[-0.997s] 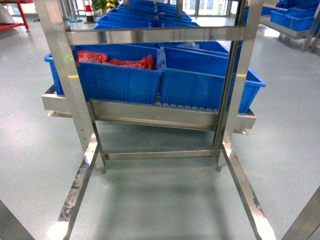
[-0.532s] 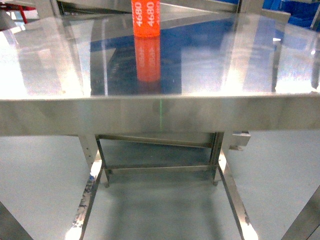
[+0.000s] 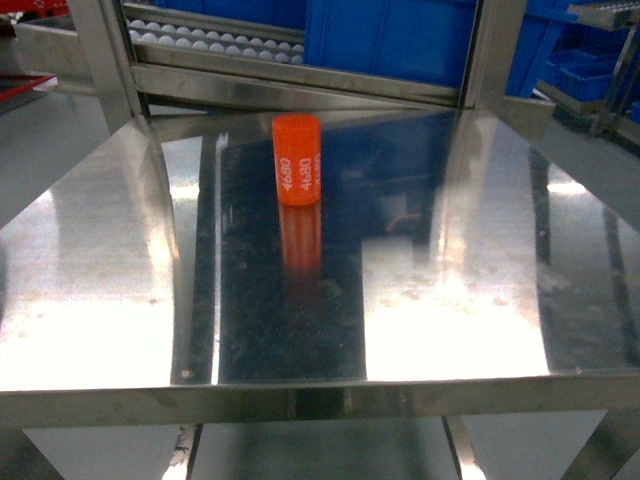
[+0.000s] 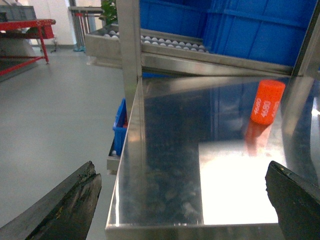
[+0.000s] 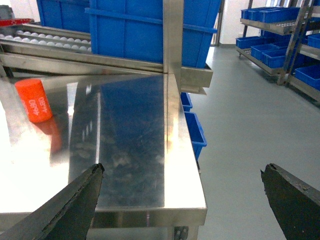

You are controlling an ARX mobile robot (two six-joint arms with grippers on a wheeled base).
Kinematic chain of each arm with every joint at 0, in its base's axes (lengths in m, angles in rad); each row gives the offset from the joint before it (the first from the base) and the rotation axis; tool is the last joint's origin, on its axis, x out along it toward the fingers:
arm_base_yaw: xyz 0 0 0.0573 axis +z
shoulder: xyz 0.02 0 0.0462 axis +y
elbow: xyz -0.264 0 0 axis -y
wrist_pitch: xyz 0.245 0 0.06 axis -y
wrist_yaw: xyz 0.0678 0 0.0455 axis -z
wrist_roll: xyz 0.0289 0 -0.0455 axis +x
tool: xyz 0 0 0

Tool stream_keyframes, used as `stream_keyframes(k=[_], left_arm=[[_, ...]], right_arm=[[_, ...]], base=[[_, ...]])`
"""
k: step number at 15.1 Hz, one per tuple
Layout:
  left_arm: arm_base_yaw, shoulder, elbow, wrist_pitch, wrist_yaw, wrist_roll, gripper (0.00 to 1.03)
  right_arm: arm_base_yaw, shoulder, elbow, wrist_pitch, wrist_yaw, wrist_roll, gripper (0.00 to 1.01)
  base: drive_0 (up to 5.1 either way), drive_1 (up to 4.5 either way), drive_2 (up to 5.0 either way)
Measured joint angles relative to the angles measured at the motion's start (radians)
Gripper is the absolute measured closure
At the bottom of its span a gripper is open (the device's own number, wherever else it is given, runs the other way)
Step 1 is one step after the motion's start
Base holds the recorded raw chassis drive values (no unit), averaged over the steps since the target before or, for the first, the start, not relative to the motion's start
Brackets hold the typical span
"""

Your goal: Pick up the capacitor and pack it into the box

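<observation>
An orange cylindrical capacitor (image 3: 297,160) marked 4680 stands upright on the shiny steel table (image 3: 100,260), toward its far middle. It also appears at the right of the left wrist view as the capacitor (image 4: 267,102) and at the left of the right wrist view as the capacitor (image 5: 34,100). My left gripper (image 4: 182,182) is open at the table's near left corner, far short of the capacitor. My right gripper (image 5: 182,180) is open at the near right corner, half over the floor. The box is out of view. Neither gripper shows in the head view.
A steel rack with a roller track (image 3: 215,42) and blue crates (image 3: 390,35) rises right behind the table. Upright steel posts (image 4: 128,45) (image 5: 173,35) stand at the table's back corners. More blue crates (image 5: 192,130) sit low beside the table, and shelving (image 5: 280,30) stands at far right.
The head view has risen from the rack's lower frame to above the tabletop, so the capacitor and the table surface now lie below the camera.
</observation>
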Motion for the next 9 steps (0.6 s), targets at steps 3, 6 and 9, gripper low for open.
stream_keyframes(k=[3, 6, 9], left_arm=[[0.0, 0.0, 0.0, 0.004, 0.0, -0.001, 0.05], [0.0, 0.0, 0.0, -0.004, 0.0, 0.0, 0.05], [0.0, 0.0, 0.0, 0.0, 0.0, 0.0, 0.05]], right_arm=[[0.0, 0.0, 0.0, 0.005, -0.001, 0.0, 0.03], [0.0, 0.0, 0.0, -0.002, -0.001, 0.001, 0.03], [0.0, 0.0, 0.0, -0.002, -0.001, 0.001, 0.03]], base=[[0.0, 0.0, 0.0], [0.0, 0.0, 0.0], [0.0, 0.0, 0.0]])
